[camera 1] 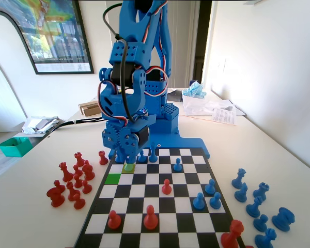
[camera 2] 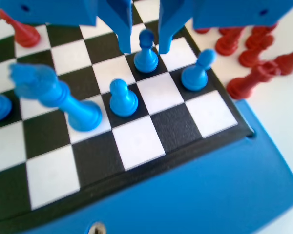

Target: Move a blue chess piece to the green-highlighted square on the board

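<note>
In the wrist view my gripper (camera 2: 145, 48) is open only a little, with its two jaws down on either side of a small blue chess piece (camera 2: 146, 52), a pawn on a dark square of the board (camera 2: 136, 141). A gap shows on each side of the pawn's head. In the fixed view the gripper (camera 1: 128, 156) hangs low over the board's (camera 1: 182, 207) far left corner. The pawn (camera 1: 128, 167) sits under it on the paler yellow-green square. The green-highlighted square (camera 1: 112, 179) lies one row nearer the camera and one column left, with nothing on it.
Two more blue pawns (camera 2: 123, 98) (camera 2: 198, 72) and a taller blue piece (camera 2: 63, 101) stand close around the gripper. Red pieces (camera 1: 72, 181) cluster off the board's left side, blue ones (camera 1: 256, 199) off its right. Red pawns (camera 1: 166, 187) and blue pawns (camera 1: 199, 201) stand mid-board.
</note>
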{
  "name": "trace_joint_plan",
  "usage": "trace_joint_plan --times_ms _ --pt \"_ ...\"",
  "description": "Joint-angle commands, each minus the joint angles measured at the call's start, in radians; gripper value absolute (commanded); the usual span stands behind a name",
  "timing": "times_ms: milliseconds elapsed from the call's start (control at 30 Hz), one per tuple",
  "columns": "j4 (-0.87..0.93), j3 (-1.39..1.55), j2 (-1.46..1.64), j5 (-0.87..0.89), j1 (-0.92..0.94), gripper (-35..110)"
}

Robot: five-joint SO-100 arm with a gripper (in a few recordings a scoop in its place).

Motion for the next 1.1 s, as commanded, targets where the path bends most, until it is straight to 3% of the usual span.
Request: trace_joint_plan --times_ms 0,833,1067 --pt "-0.012 -0.002 0.005 -0.011 0.015 11" --pt "-0.035 -0.006 -0.017 -0.032 0.003 1" --pt "0.072 -0.087 -0.017 -0.015 0.002 1"
